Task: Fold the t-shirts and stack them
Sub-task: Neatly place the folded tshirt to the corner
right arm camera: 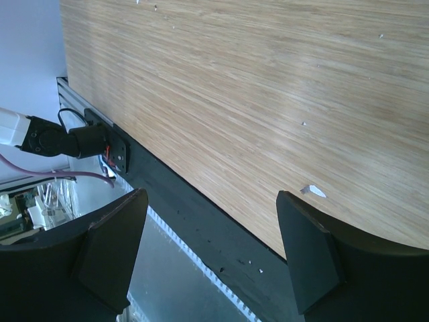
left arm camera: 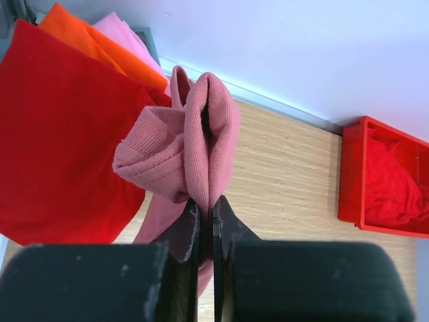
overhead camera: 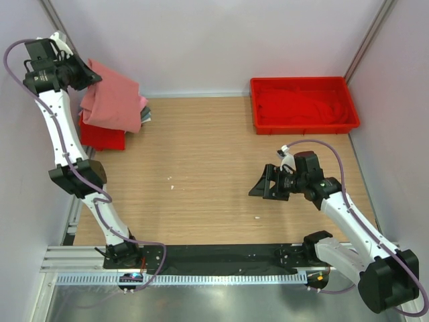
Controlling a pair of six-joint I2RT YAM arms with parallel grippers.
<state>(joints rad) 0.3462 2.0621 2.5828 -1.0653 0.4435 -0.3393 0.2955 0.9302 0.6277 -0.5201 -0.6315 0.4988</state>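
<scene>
Left wrist view showed the left fingers (left arm camera: pixel 188 231) pinching a dusty salmon-pink cloth t-shirt (left arm camera: pixel 214 134) above folded red, orange and pink t-shirts (left arm camera: pixel 60 134) at the table's (left arm camera: pixel 288 174) far left. The right fingers (right arm camera: pixel 110 248) hung spread.

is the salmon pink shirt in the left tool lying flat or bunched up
Bunched, not flat. The left tool is shut on a gathered fold of the salmon-pink t-shirt, which droops above the folded stack.
</scene>
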